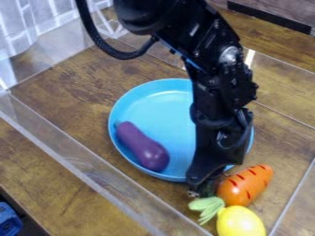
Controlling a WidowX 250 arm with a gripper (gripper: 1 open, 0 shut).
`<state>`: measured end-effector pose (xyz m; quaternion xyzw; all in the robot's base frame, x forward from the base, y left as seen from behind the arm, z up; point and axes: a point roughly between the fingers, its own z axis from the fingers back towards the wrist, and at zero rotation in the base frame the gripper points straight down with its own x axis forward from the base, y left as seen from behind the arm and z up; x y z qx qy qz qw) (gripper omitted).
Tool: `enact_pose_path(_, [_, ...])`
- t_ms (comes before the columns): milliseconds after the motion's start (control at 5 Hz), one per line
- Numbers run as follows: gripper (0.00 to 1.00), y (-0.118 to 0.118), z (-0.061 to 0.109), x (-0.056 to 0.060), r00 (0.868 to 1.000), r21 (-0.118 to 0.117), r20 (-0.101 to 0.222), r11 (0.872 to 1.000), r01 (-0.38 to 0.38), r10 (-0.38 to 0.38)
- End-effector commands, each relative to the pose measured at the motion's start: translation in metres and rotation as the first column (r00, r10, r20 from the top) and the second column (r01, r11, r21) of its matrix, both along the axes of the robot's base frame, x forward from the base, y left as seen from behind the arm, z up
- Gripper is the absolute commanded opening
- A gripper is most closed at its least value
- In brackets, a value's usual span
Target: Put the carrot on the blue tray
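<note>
While the gripper (207,184) moves sideways to the right at the near edge of the blue tray (172,101), the carrot (246,183) lies on the wooden table (74,101) just outside the tray's rim, its green top (209,211) pointing toward the camera and a yellow lemon (241,224) touching it from below. The black fingers sit right at the carrot's left side, but whether they are spread apart or already clamping it cannot be told from this angle. A purple eggplant (140,146) already occupies the tray. The carrot looks like light, rigid, smooth plastic, probably slippery; a pinch across its thick orange middle, not the tapered end or thin leaves, seems safest.
</note>
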<state>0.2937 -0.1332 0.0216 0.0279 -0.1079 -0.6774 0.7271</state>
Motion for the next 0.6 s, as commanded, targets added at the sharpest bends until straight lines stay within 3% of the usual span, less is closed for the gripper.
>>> enact_pose_path(0, [0.0,0.002,0.008,0.007,1.0,-0.007,0.012,1.0,0.021,-0.021])
enact_pose_path(200, [1.0,0.007,0.006,0.009,0.999,-0.008,-0.001,0.999,0.036,-0.036])
enact_pose_path(400, [1.0,0.016,0.003,0.01,0.999,-0.006,-0.016,0.999,0.04,-0.04])
